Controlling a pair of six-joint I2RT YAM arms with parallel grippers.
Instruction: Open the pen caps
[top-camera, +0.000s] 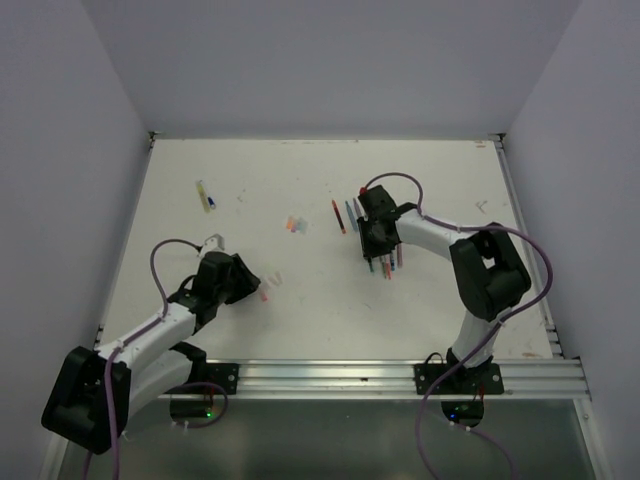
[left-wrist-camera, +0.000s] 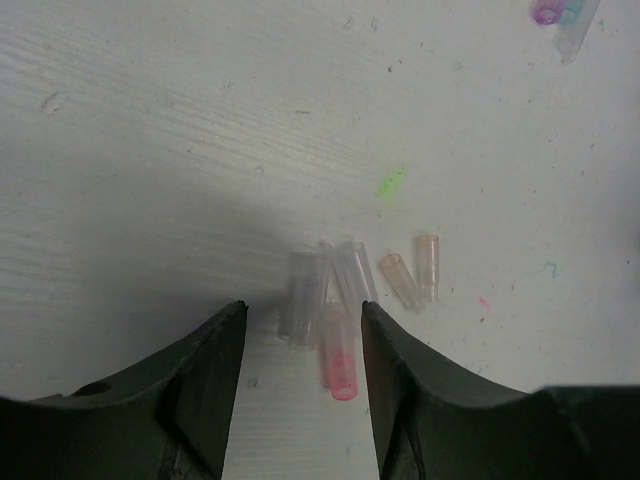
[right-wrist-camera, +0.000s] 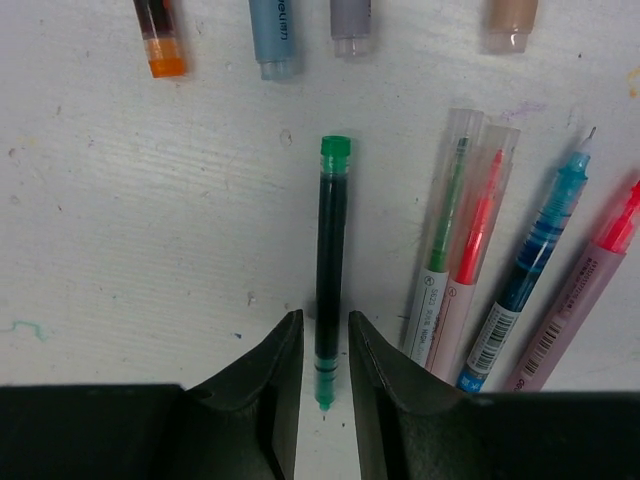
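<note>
Pink pen cap (left-wrist-camera: 340, 358); dark green pen (right-wrist-camera: 331, 250).

Partly legible text on pen labels (right-wrist-camera: 497, 338)

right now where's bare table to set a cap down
Bare: near middle of the table, between the arms; also the far strip by the back wall. Crowded: pens by the right gripper, caps by the left gripper.
</note>
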